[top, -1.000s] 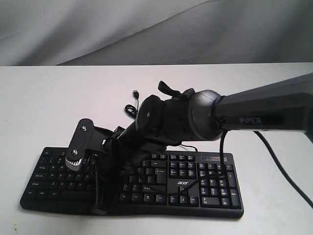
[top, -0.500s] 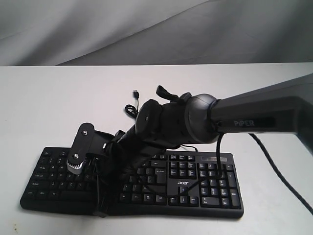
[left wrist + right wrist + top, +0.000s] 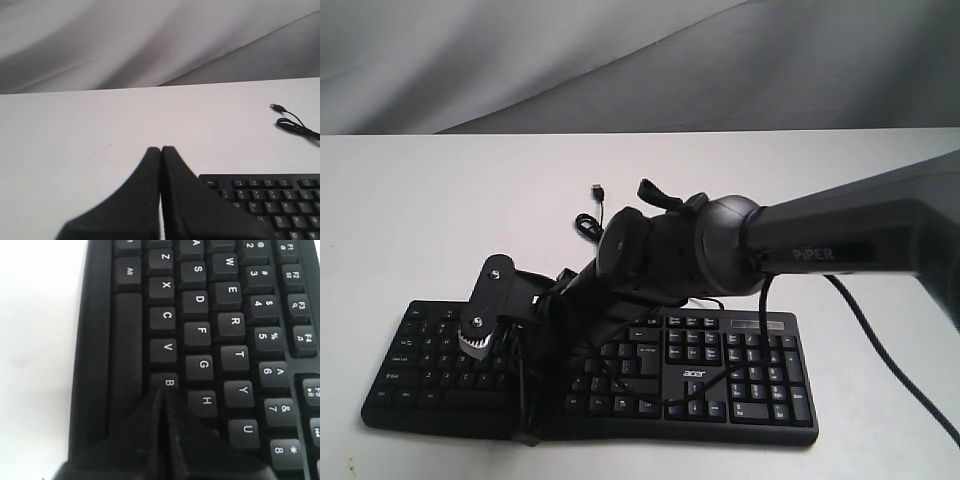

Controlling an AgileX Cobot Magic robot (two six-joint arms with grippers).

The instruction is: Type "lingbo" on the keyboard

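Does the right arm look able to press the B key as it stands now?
Probably yes. The right arm's fingers are shut together and their tip sits right at the B key of the keyboard. Nothing lies between them; whether they already touch it, I cannot tell.

Hidden keys, cropped edges
The right arm (image 3: 820,230) covers the middle rows of the keyboard (image 3: 740,370) in the exterior view. Under the closed right gripper (image 3: 161,390) the keys next to B and H are masked. Beside the left gripper (image 3: 161,149), the keyboard and its cable (image 3: 295,122) run off the picture's edge.
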